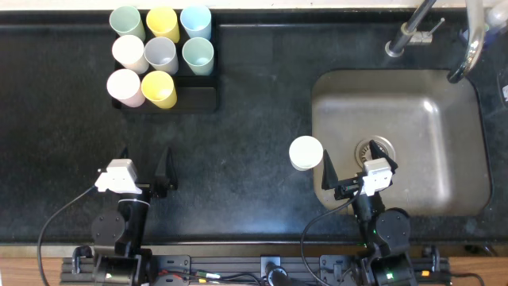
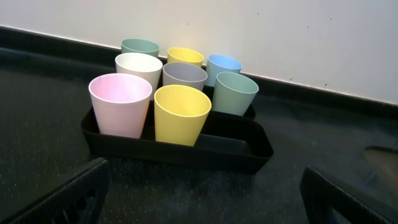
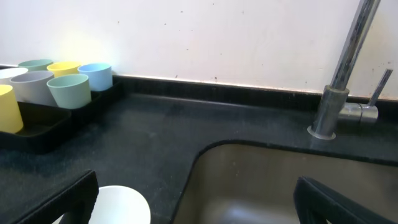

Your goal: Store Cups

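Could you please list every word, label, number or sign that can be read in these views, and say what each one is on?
There are none: no readable word, number or sign appears in any view.
The eight cups in the black tray are plain.
The white cup beside the sink is plain too.
The faucet and the wall carry no print, only small specks on the wall.

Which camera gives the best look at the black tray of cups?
The top view: the whole tray shows from above, with eight cups and one free corner. The left wrist view shows it from the side, front cups overlapping back ones. The right wrist view catches one end.
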You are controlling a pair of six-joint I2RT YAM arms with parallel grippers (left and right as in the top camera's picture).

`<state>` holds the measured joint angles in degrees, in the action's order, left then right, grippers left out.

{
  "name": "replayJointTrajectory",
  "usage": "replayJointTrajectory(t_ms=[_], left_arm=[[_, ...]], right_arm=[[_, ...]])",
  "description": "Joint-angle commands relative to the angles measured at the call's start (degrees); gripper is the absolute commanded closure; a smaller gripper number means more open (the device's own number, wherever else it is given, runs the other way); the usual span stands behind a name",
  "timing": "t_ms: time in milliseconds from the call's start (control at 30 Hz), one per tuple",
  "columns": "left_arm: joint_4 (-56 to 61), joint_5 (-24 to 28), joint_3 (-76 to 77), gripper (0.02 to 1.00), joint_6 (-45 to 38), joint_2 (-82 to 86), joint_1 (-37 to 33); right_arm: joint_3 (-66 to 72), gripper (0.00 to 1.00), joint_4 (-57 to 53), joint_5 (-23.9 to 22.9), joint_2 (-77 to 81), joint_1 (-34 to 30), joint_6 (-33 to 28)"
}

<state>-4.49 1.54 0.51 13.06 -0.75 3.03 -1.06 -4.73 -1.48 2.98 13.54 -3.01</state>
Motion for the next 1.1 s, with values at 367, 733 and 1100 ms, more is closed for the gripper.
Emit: replayJointTrajectory(t_ms=[367, 733, 1100], left_arm=[[-0.2, 1.4, 0.0, 0.018, -5.6, 0.6, 0.5], [-0.2, 1.4, 0.0, 0.020, -5.6, 0.6, 0.5], [-0.2, 1.4, 0.0, 0.018, -5.6, 0.6, 0.5]], right_arm=[[0.8, 0.003, 0.5, -1.4, -0.5, -0.1, 0.0], [-6.3, 0.005, -0.1, 3.4, -0.3, -0.1, 12.7], [-58.8, 0.003, -45.2, -2.6, 26.0, -0.1, -2.4]])
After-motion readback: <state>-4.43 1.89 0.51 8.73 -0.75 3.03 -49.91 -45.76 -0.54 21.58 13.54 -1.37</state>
